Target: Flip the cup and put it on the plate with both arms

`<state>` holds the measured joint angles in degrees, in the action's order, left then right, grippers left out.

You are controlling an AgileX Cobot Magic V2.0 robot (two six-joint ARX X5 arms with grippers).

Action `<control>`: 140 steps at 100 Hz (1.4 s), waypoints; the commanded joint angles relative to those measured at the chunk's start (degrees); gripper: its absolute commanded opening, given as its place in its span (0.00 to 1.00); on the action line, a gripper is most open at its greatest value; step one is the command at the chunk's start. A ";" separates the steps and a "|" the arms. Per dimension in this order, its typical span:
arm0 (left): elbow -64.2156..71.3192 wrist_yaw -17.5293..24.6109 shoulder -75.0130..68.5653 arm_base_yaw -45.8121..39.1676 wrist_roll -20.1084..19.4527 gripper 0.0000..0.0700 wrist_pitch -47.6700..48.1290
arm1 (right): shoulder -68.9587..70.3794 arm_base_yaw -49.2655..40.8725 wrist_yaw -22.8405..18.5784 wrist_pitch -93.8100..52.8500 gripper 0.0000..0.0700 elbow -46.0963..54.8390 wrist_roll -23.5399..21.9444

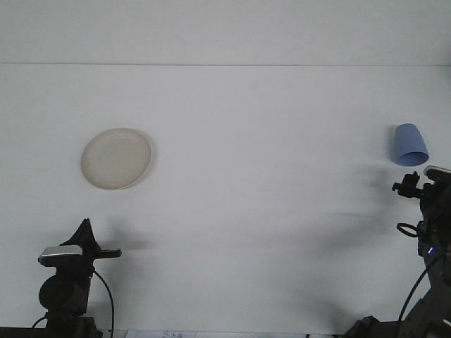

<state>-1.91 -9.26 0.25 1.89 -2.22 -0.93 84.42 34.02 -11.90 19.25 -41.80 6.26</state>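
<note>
My right gripper (431, 172) is cut off by the frame edge just below and to the right of the cup (410, 145), and my own wrist hides its fingers, so I cannot tell how they stand. My left gripper (86, 231), well below the plate (116, 158), looks pressed together, though the view is poor. One blue cup lies on the table (268, 211), seemingly on its side, far right of the one plate.

On the white table (254, 211), the round cream plate (116, 158) lies far left and the blue plastic cup (410, 145) far right, well apart, with the left gripper (86, 232) before the plate and the right gripper (427, 179) just before the cup.
</note>
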 commanded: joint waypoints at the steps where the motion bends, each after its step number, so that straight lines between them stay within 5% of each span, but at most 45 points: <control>1: 1.11 -0.09 -0.07 -0.07 0.11 0.02 -0.85 | 3.54 0.79 -0.77 2.34 0.68 -2.19 0.87; 30: 1.11 -0.09 -0.07 -0.07 0.11 0.02 -0.85 | 18.40 1.70 -6.82 4.55 0.68 -13.53 1.07; 56: 1.11 -0.09 -0.09 -0.07 0.11 0.02 -0.85 | 28.63 1.60 -7.72 6.05 0.67 -22.99 1.38; 65: 1.11 -0.09 -0.07 -0.07 0.13 0.02 -0.85 | 30.82 1.60 -7.80 9.66 0.57 -24.28 1.33; 81: 1.11 -0.09 -0.07 -0.07 0.11 0.02 -0.85 | 31.89 1.55 -9.51 14.25 0.18 -24.41 1.33; 92: 1.11 -0.09 -0.07 -0.07 0.13 0.02 -0.85 | 31.89 1.55 -11.61 15.10 0.01 -24.44 1.25; 119: 1.11 -0.09 -0.07 -0.07 0.11 0.02 -0.85 | 27.78 1.55 -18.05 12.68 0.00 -24.52 -10.40; 140: 1.11 -0.09 -0.07 -0.07 0.11 0.02 -0.85 | 15.08 0.66 -17.99 -1.60 0.00 -24.52 -15.12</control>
<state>-1.91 -9.26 0.25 1.89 -2.22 -0.93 103.63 34.74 -29.80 20.78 -65.10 -5.48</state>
